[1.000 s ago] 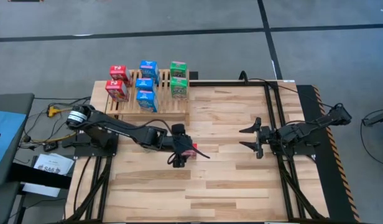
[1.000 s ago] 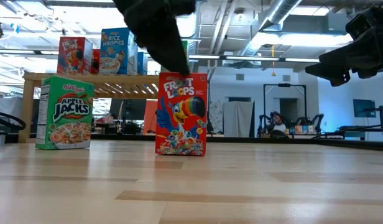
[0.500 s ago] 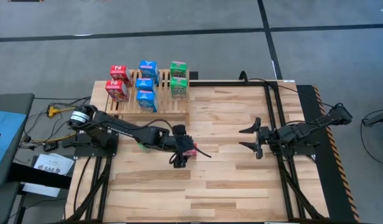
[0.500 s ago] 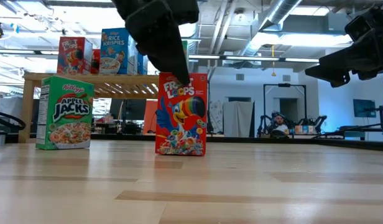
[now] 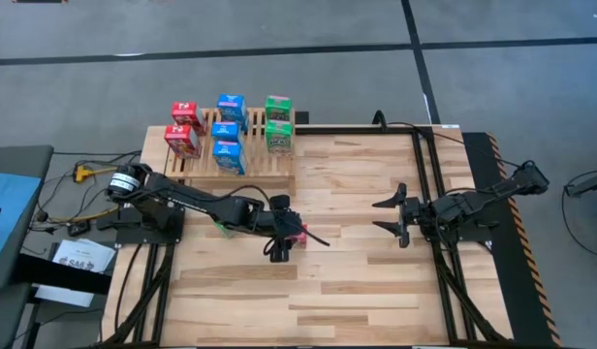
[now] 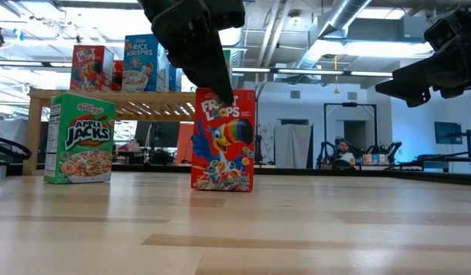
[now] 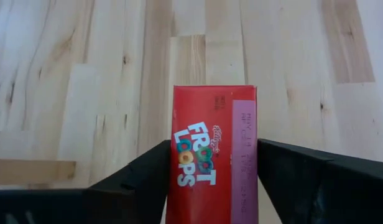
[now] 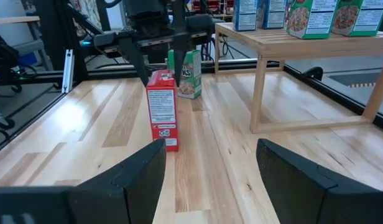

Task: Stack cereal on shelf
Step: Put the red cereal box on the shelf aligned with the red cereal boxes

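Note:
A red cereal box [image 5: 298, 233] stands upright on its base mid-table, also seen in the low view [image 6: 223, 140]. My left gripper [image 5: 284, 231] reaches it from the left and is shut on its top. A green cereal box [image 6: 81, 137] stands on the table behind the left arm. The shelf [image 5: 242, 167], a slatted wooden rack at the far left, carries several red, blue and green boxes. Near the table's right side my right gripper [image 5: 389, 215] hangs open, holding nothing. My left gripper pinches the red box at its top end [image 7: 213, 186] between the two fingers, one finger [image 6: 212, 72] on the printed front face, the other on the back face. The fingers slant down from the table's left. The box stands upright with its base on the table.
Bare plank tabletop [image 5: 357, 281] lies around the red box and toward the near edge. The shelf's leg and top board [image 8: 291, 43] stand beyond the red box as seen from the right wrist. Black frame rails [image 5: 429, 155] run along the table's right side.
My left gripper's fingers have closed in on the top of the red box and taken hold of it. The arm has stayed where it was, and the box stands in the same spot.

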Controlling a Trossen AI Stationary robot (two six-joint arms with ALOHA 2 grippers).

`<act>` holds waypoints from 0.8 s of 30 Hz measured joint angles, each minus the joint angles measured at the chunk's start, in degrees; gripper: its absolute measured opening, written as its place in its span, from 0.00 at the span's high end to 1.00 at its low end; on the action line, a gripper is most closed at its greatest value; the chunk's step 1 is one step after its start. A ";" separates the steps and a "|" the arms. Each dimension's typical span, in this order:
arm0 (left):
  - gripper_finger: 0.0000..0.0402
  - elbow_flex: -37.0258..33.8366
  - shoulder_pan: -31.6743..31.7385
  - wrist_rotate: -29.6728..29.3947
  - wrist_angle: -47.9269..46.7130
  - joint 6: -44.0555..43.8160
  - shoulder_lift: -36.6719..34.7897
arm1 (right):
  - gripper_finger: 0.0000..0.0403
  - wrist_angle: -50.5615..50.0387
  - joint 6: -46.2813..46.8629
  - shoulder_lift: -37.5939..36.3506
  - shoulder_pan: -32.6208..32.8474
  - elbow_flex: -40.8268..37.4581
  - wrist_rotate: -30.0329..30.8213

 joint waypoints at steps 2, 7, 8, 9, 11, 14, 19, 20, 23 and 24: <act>0.50 0.00 0.00 0.01 -0.01 0.33 -0.01 | 0.31 -0.01 0.01 0.00 0.01 -0.02 0.00; 0.55 0.00 -0.04 0.68 -0.23 0.82 -0.03 | 0.31 0.01 0.01 0.00 0.00 -0.01 0.00; 0.55 0.00 -0.04 1.34 -0.22 1.10 -0.05 | 0.31 -0.01 0.01 0.00 0.01 0.00 0.00; 0.56 0.00 -0.03 2.04 -0.22 1.36 -0.05 | 0.31 0.01 0.01 0.00 -0.01 0.00 0.00; 0.57 0.00 -0.03 3.51 -0.25 1.60 -0.05 | 0.31 0.01 0.01 0.00 0.01 -0.01 0.01; 0.57 0.00 -0.07 4.82 -1.01 1.62 -0.32 | 0.31 0.01 0.00 0.00 0.00 0.00 0.02; 0.57 0.00 -0.22 5.70 -5.04 1.52 -2.12 | 0.31 0.01 0.01 0.00 -0.01 0.00 0.02; 0.57 0.00 -0.35 5.65 -5.86 1.47 -2.80 | 0.31 0.01 -0.01 0.00 -0.01 0.00 0.02; 0.57 0.00 -1.01 5.57 -8.01 0.83 -5.12 | 0.31 0.01 -0.01 0.00 -0.01 0.00 0.02; 0.57 0.00 -1.31 5.61 -8.85 0.69 -5.94 | 0.31 0.03 0.01 0.00 -0.01 0.00 0.02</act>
